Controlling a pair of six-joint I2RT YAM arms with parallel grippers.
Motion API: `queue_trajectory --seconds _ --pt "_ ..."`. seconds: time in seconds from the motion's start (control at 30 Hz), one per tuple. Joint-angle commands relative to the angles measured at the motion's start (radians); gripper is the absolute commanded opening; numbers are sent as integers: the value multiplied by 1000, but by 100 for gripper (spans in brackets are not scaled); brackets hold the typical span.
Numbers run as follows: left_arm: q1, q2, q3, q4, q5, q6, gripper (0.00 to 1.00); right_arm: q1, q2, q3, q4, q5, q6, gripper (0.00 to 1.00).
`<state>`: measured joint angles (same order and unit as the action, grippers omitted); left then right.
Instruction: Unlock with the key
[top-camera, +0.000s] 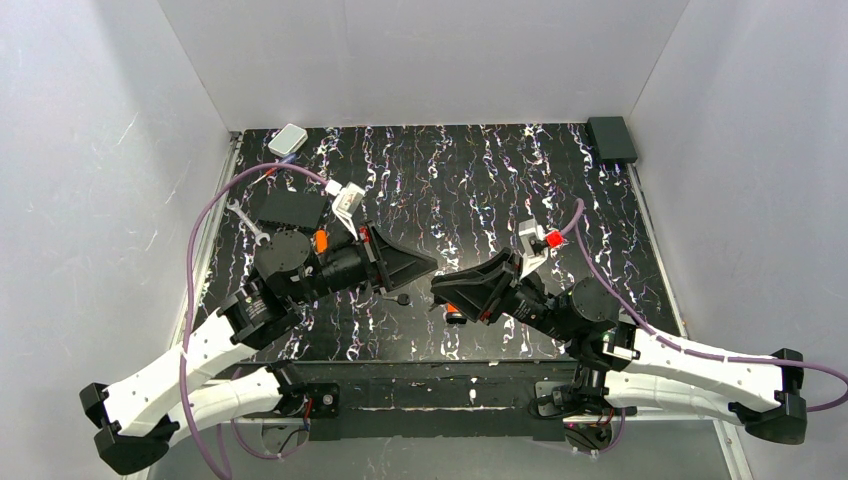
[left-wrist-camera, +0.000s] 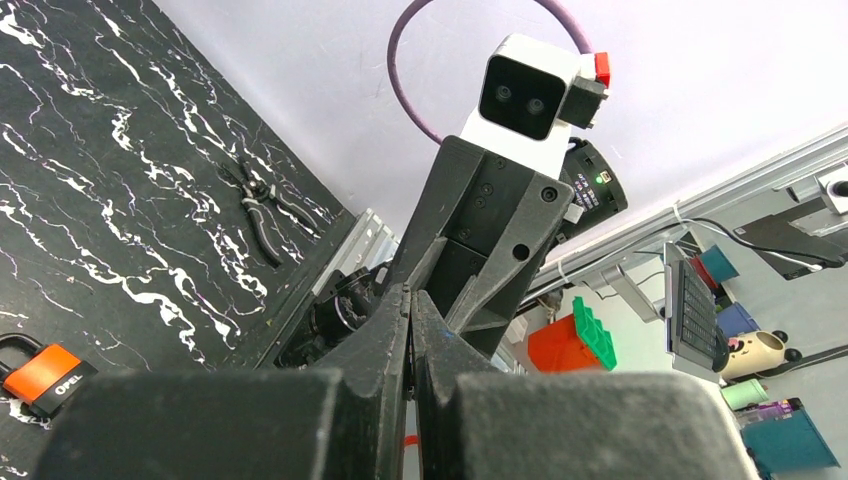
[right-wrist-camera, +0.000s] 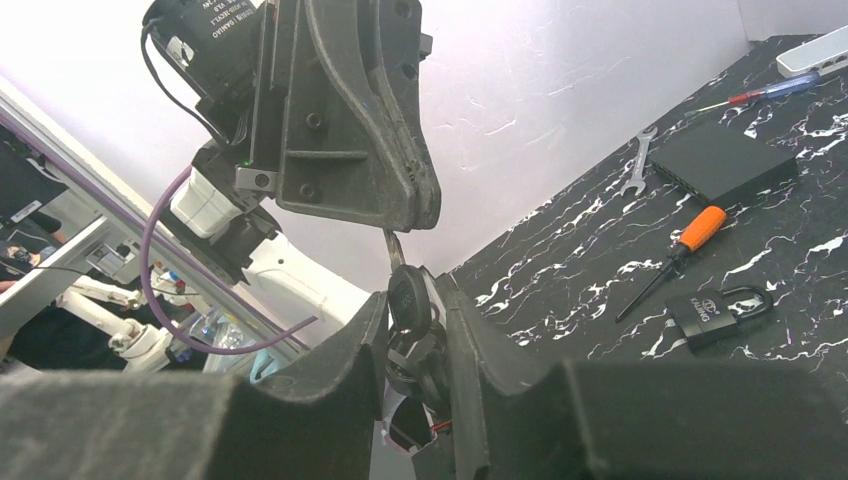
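The key (right-wrist-camera: 408, 298) has a black head and a thin metal blade that points up. My right gripper (right-wrist-camera: 415, 285) has a finger on each side of the head, not yet closed on it. The blade's upper end runs into the tips of my left gripper (right-wrist-camera: 392, 222), whose jaws are pressed together (left-wrist-camera: 411, 293). In the top view the two grippers meet tip to tip above the mat's middle, left (top-camera: 428, 264) and right (top-camera: 440, 286). A dark padlock (right-wrist-camera: 715, 310) lies flat on the mat; my left arm hides it in the top view.
An orange-banded padlock (left-wrist-camera: 40, 375) lies on the mat below my right gripper (top-camera: 455, 315). An orange-handled screwdriver (right-wrist-camera: 690, 240), a black box (right-wrist-camera: 720, 160) and a wrench (right-wrist-camera: 635, 170) lie at the left rear. Pliers (left-wrist-camera: 265, 215) lie near the right edge.
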<state>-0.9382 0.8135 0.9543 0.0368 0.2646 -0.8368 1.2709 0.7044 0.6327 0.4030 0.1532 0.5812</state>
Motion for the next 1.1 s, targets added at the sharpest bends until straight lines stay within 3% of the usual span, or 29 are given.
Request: queue_trajectory --seconds 0.0,0.07,0.2,0.37,0.57,0.83,0.97,1.03,1.07 --pt "-2 -31 -12 21 -14 14 0 -1 -12 50 57 3 14 39" --pt "-1 -34 -16 22 -16 13 0 -1 -13 48 60 1 20 46" --pt "-2 -38 -19 21 -19 13 0 -1 -18 46 65 -3 23 44" --pt "-1 -40 -22 21 -23 11 0 0 -9 47 67 -11 26 30" --pt "-3 -43 -29 21 -31 10 0 -1 -9 44 69 -16 27 3" --pt "-2 -41 -35 11 -50 12 3 -1 -30 22 34 30 34 1" --pt "-2 -55 -48 -19 -85 17 54 -1 -72 4 -63 135 43 1" --pt "-2 -71 -58 -67 -130 23 88 -1 -106 -9 -137 234 62 1" --pt "-2 -79 -63 -95 -170 22 97 -1 -127 -17 -175 275 74 1"
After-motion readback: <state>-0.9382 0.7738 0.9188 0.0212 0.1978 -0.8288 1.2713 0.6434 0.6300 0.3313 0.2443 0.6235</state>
